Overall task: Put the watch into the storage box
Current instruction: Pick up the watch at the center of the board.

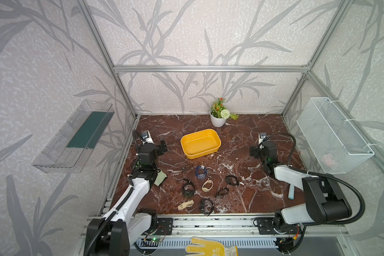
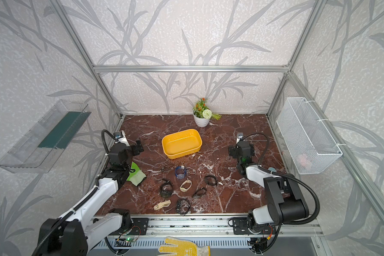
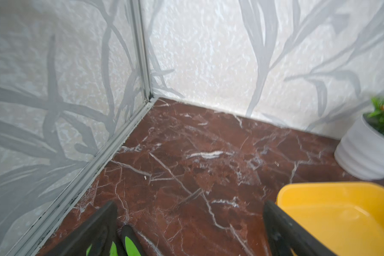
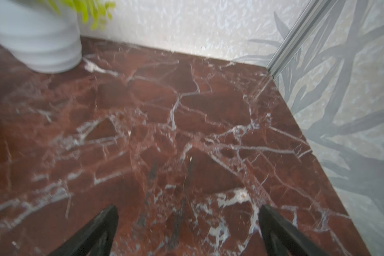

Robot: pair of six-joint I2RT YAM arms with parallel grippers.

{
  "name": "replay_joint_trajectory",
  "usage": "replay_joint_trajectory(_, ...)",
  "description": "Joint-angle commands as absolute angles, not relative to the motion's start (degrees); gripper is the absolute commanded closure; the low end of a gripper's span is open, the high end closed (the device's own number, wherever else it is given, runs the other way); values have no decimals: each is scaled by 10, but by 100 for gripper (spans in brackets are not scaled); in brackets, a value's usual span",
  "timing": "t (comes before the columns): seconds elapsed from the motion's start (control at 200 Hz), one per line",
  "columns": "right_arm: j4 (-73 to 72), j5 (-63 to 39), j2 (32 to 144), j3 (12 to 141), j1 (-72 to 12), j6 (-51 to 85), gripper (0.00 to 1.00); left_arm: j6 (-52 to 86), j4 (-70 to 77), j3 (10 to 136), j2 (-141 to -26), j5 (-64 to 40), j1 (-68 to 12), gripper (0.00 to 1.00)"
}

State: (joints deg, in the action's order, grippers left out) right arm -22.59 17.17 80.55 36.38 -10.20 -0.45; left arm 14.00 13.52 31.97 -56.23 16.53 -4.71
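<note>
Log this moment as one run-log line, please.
left gripper: open, empty | right gripper: open, empty | storage box: empty | blue watch: on table, untouched

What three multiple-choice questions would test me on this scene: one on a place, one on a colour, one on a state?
1. The storage box stands:
A. between the potted plant and the watches
B. inside a wire basket
C. on a wall shelf

2. The storage box is:
A. blue
B. yellow
C. white

3. The left end effector and right end effector are:
A. both shut on watches
B. one open, one shut
C. both open and empty

Answers:
1 A: both top views show it on the table between them.
2 B: its walls and floor are plain yellow.
3 C: each wrist view shows spread jaws with only marble between.
</note>
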Motion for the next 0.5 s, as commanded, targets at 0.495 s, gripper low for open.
replay_joint_trajectory(0.495, 284, 106, 616, 446, -164, 210, 3, 167, -120, 456, -470, -87, -28, 1)
